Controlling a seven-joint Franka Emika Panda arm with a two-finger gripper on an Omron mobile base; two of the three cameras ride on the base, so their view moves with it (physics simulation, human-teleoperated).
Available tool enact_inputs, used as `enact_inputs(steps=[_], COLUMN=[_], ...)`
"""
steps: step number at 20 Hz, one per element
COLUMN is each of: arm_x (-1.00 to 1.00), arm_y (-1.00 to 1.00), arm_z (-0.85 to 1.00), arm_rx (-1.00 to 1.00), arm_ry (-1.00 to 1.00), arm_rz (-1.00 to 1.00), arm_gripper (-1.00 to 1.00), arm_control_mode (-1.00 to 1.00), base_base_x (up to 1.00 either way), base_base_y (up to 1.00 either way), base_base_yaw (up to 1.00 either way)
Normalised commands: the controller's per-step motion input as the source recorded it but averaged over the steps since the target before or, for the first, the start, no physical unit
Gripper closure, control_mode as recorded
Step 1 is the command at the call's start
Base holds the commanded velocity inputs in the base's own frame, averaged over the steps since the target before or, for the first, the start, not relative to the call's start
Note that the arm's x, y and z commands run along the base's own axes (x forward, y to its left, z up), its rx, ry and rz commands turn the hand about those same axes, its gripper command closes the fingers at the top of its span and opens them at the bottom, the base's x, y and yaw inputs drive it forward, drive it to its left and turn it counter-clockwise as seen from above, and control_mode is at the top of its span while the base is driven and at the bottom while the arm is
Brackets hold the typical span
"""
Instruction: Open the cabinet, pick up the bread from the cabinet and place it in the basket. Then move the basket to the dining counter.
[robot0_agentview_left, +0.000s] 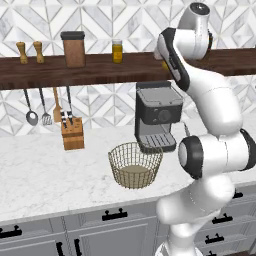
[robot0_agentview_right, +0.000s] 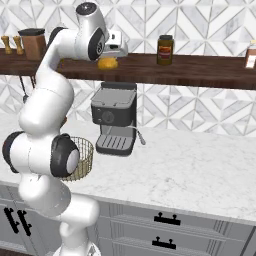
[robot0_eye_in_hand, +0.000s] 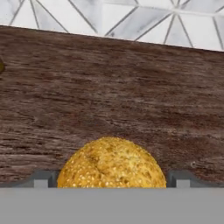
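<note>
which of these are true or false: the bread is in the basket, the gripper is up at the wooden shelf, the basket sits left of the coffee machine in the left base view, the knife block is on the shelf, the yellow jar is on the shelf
1. The bread is in the basket. False: it lies on the wooden shelf, and the basket holds nothing.
2. The gripper is up at the wooden shelf. True: a finger stands on each side of the bread.
3. The basket sits left of the coffee machine in the left base view. True, and in front of it.
4. The knife block is on the shelf. False: it stands on the marble worktop.
5. The yellow jar is on the shelf. True.
</note>
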Motion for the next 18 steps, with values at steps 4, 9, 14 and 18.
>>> enact_inputs(steps=[4, 9, 14, 18], arm_x=[-1.0, -1.0, -1.0, -0.78], arm_y=[0.35, 0.61, 0.53, 0.3], arm_z=[0.0, -0.17, -0.64, -1.0], arm_rx=[0.0, -0.04, -0.07, -0.21], arm_ry=[0.0, 0.02, 0.08, 0.12], arm_rz=[0.17, 0.14, 0.13, 0.06], arm_gripper=[1.0, 1.0, 1.0, 1.0], arm_control_mode=[-1.0, -1.0, -1.0, -1.0], base_base_x=[0.0, 0.0, 0.0, 0.0], base_base_y=[0.0, 0.0, 0.0, 0.0], base_base_yaw=[0.0, 0.0, 0.0, 0.0])
